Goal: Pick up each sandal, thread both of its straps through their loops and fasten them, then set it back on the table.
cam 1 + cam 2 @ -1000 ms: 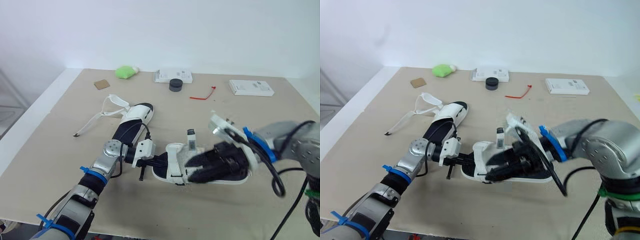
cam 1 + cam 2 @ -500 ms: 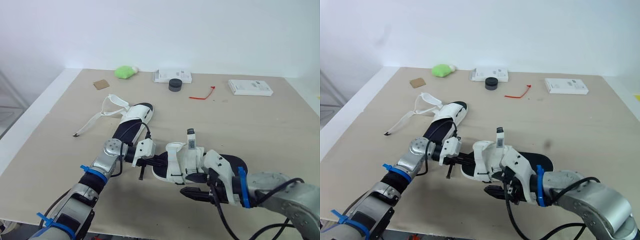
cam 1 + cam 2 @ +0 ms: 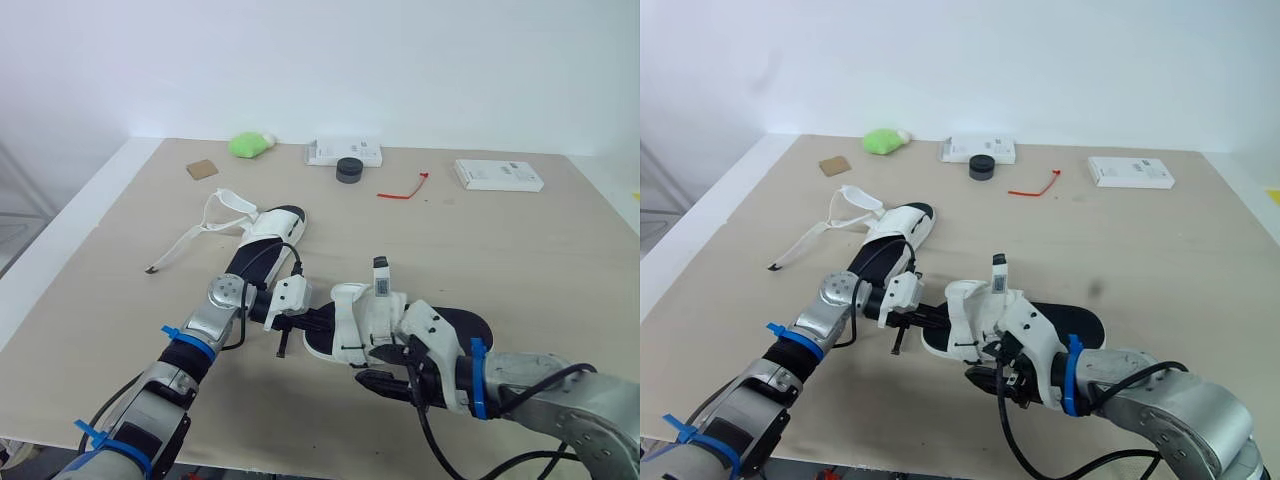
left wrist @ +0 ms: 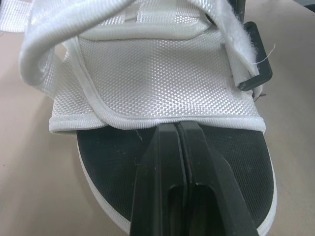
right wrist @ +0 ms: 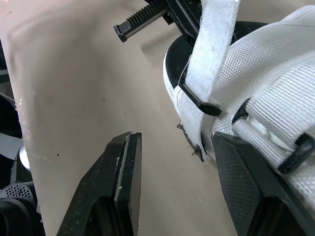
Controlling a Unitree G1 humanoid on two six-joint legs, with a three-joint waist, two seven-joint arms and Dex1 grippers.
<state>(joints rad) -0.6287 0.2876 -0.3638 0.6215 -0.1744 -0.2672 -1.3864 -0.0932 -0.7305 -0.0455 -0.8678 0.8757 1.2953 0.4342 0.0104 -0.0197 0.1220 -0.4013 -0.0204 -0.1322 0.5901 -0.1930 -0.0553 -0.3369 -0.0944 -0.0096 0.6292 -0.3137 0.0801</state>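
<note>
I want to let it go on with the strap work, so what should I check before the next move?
1. Near sandal flat on the table: ok.
2. Left gripper on it: ok, shut, tips on the footbed at the front strap's edge.
3. Right gripper open: ok.
4. Side strap inside the right gripper's gap: ok, it hangs between the fingers.
5. Side strap fastened past its black loop: cannot tell.
6. Far sandal out of the way: ok.
</note>
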